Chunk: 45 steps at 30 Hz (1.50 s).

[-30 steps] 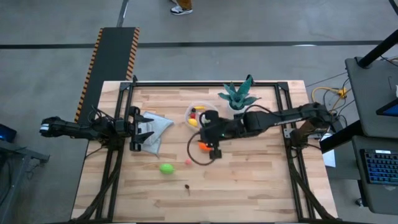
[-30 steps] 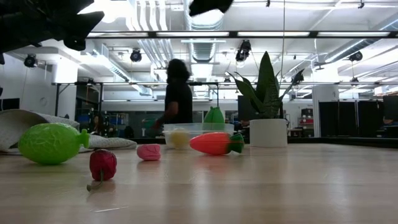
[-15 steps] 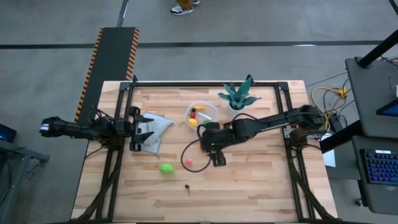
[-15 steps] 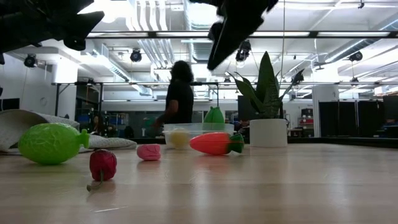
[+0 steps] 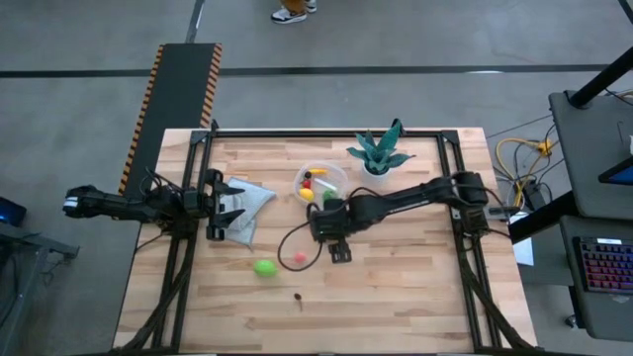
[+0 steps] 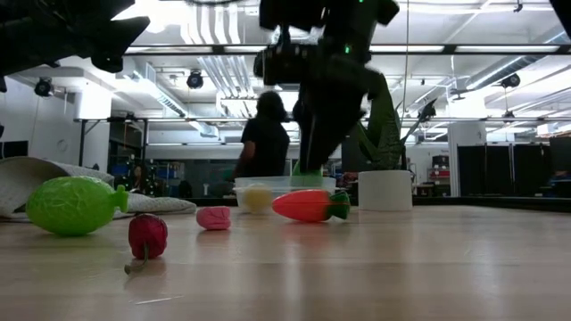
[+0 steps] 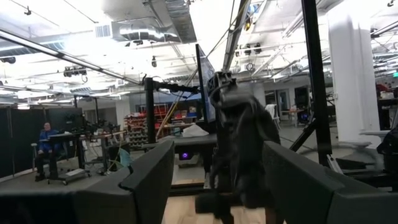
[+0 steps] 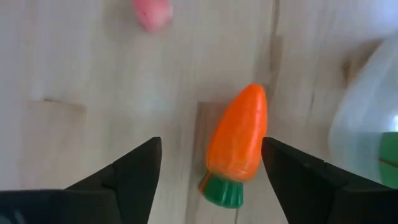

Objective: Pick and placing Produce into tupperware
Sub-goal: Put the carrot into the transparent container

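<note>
One orange carrot (image 8: 237, 140) between the open right hand's (image 8: 211, 163) fingers.

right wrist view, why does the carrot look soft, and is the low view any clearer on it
Right wrist view: the carrot and pink bit are smeared, blurred with the table grain, between the open right gripper fingers. Low view: the carrot is sharper, but the arm above it is a dark backlit shape against bright ceiling lights.
</note>
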Each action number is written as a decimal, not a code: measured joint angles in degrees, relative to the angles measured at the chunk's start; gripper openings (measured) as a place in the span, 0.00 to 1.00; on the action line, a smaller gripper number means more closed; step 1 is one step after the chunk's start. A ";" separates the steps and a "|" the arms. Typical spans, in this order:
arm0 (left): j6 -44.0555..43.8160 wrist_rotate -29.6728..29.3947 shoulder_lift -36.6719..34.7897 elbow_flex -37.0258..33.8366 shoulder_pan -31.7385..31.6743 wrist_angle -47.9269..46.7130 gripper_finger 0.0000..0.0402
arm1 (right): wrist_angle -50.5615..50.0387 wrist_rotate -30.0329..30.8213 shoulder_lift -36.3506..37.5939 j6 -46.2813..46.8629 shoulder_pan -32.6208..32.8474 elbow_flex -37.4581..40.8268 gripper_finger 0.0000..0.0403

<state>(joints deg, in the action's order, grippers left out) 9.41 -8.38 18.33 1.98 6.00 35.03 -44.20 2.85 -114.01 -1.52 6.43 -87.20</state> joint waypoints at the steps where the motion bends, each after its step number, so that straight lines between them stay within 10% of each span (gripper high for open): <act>1: 0.00 0.02 0.00 0.00 0.00 0.00 0.57 | -0.05 -0.02 -0.73 0.00 -0.27 0.00 0.66; 45: 0.00 0.01 0.00 0.00 0.00 0.02 0.57 | 2.27 -1.63 -7.88 4.80 -3.66 0.00 0.42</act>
<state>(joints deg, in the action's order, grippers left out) 9.41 -8.36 18.33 1.98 6.00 35.05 -41.93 1.22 -121.89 3.28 2.76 -87.20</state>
